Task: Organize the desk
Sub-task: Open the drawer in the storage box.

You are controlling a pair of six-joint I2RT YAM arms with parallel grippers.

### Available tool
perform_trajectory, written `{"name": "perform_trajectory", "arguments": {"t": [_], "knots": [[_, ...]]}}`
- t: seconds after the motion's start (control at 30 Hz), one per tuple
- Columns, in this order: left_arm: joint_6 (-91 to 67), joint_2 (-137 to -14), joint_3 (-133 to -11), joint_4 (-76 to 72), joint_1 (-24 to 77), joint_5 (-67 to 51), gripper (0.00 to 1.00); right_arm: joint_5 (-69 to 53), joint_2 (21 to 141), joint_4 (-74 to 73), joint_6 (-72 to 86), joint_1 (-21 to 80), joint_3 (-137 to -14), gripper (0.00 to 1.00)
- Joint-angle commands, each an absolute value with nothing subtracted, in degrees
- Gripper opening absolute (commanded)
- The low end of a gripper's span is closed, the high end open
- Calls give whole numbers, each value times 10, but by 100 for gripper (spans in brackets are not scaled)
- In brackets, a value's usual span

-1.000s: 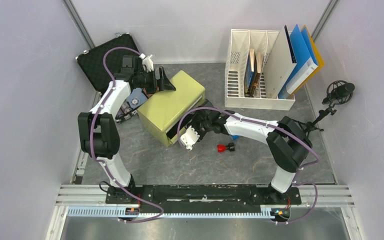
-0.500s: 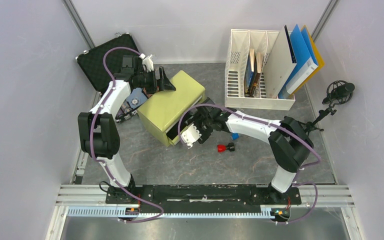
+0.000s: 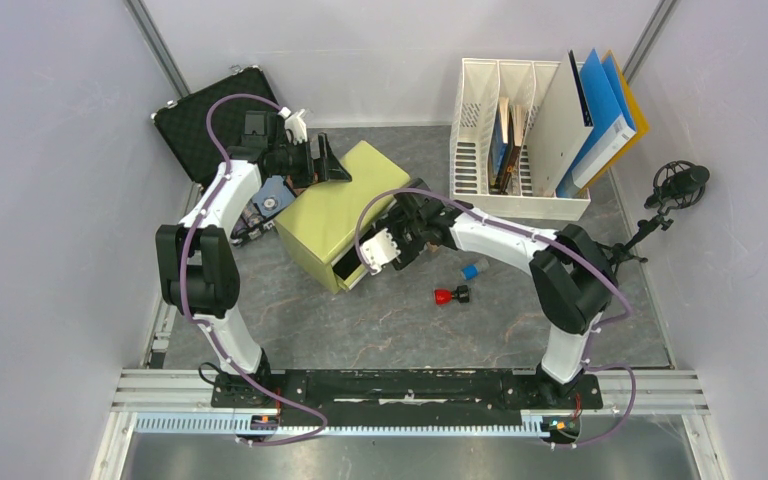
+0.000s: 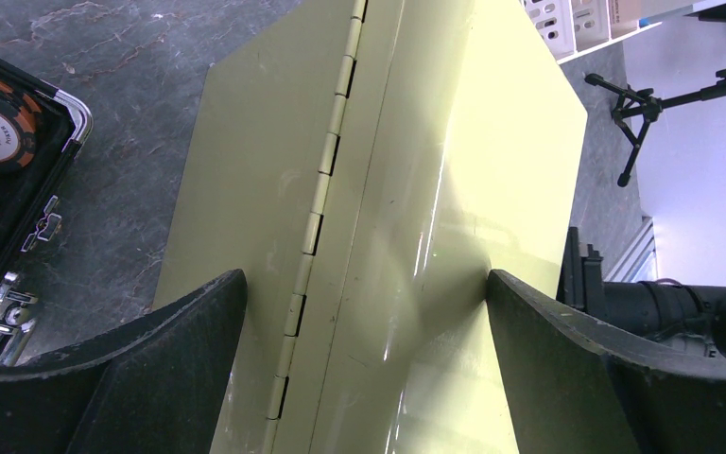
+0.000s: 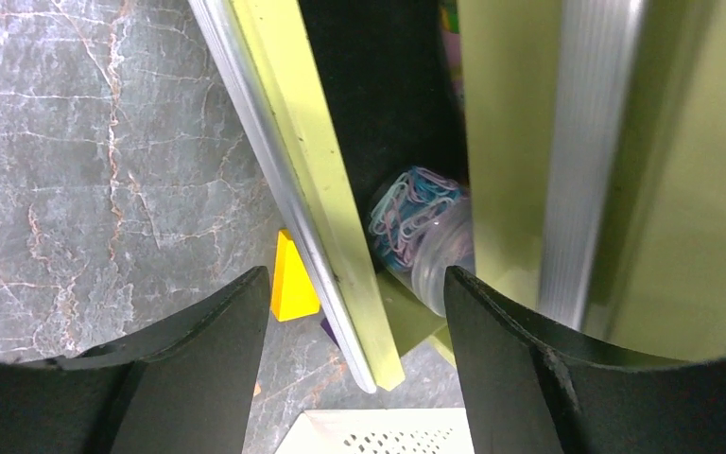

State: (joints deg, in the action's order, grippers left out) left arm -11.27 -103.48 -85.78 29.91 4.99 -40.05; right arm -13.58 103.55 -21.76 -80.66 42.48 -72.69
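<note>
Drawer front (image 5: 314, 189), paperclip jar (image 5: 423, 227) behind, between released right claw (image 5: 354, 293); left claw (image 4: 367, 288) spread over cabinet (image 4: 388, 142).

We find the widest free counter (image 3: 390, 325) just ahead of the arm bases, broken only by a small red piece (image 3: 444, 295) and a blue piece (image 3: 471, 271); the yellow-green cabinet (image 3: 345, 210) blocks the centre-left; the file rack (image 3: 515, 150) closes the far right; the black case (image 3: 200, 125) fills the far-left corner; the microphone stand (image 3: 660, 215) crowds the right edge; the drawer front (image 5: 312, 189), ajar, stands between the spread fingers of the right hand (image 5: 359, 274); a jar of paper clips (image 5: 425, 236) fills the gap behind it.
</note>
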Motion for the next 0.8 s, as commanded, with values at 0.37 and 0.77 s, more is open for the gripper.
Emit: {"name": "perform_trajectory", "arguments": {"t": [0.37,0.77], "knots": [[-78,-1086,-840,341,51,-281,99,-129,1084,-206,-823,403,-757,73],[-78,-1088,-841,341,51,-282,99,-108,1078,-73,-813,400,-690,73]]}}
